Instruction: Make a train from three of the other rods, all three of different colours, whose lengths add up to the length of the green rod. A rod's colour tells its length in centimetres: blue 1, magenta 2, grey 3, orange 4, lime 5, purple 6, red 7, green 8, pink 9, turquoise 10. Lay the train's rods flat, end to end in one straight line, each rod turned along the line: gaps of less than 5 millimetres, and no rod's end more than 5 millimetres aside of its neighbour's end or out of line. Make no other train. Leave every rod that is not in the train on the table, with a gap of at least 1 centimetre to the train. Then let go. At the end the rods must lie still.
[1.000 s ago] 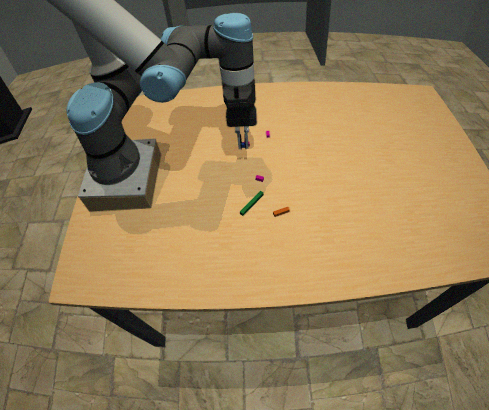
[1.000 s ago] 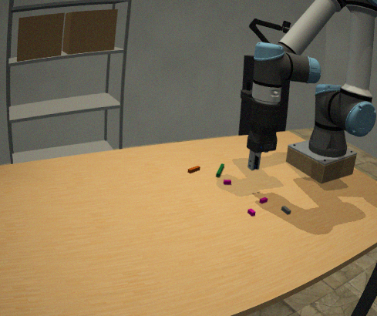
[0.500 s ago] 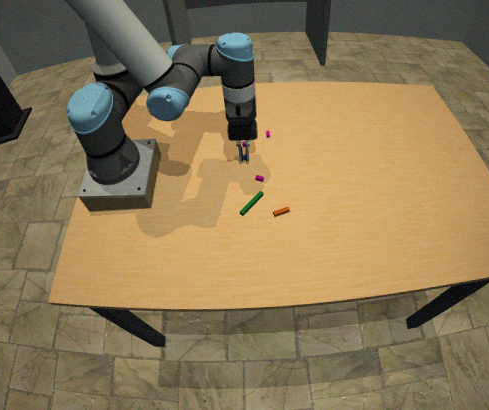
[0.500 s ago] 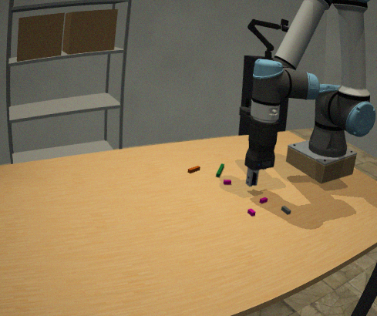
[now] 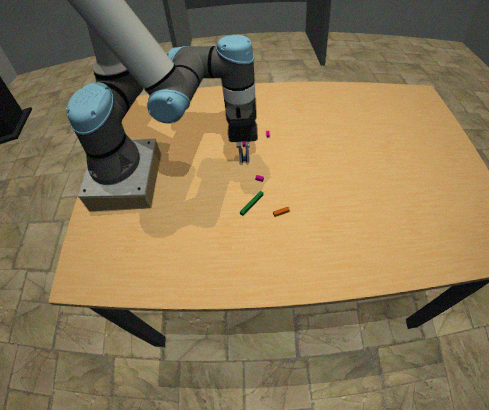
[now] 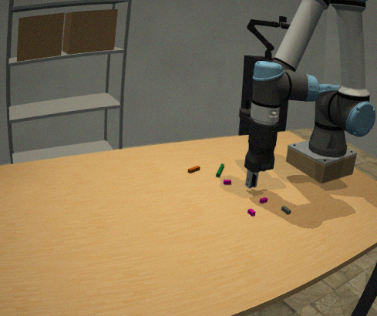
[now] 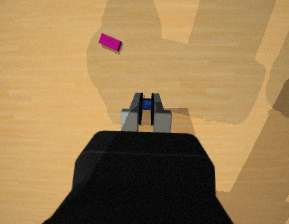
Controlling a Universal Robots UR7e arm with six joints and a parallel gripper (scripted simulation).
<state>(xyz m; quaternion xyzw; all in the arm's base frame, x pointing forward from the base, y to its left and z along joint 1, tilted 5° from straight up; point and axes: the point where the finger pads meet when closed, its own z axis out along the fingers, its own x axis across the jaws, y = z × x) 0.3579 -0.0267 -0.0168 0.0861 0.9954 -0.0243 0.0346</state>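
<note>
1. Top view: the gripper (image 5: 243, 156) hangs low over the worktop (image 5: 371, 200), clenched on a tiny blue rod (image 5: 243, 158). Below it lie a magenta rod (image 5: 259, 177), the green rod (image 5: 251, 203) lying diagonally, and an orange rod (image 5: 281, 211) just beside the green one's far end. Another magenta rod (image 5: 267, 134) sits up beside the wrist. Nothing is lined up end to end, so no train exists yet.

2. Exterior view: same story. Orange, green and 1 magenta rod sit on the far side of the gripper, while 2 more magenta rods (image 6: 263, 200) (image 6: 251, 212) and a grey rod (image 6: 286, 210) lie on the near side, all apart from each other. Fingertips look just above the surface; I can't tell if the blue touches down.

3. Wrist view: blue rod pinched between the fingers, 1 magenta rod ahead to the left.

4. My read: 8 needs 3 colours, so blue + grey + orange fits. Only the first piece is in hand; placing it, then bringing in grey and orange, is all still left.
</note>
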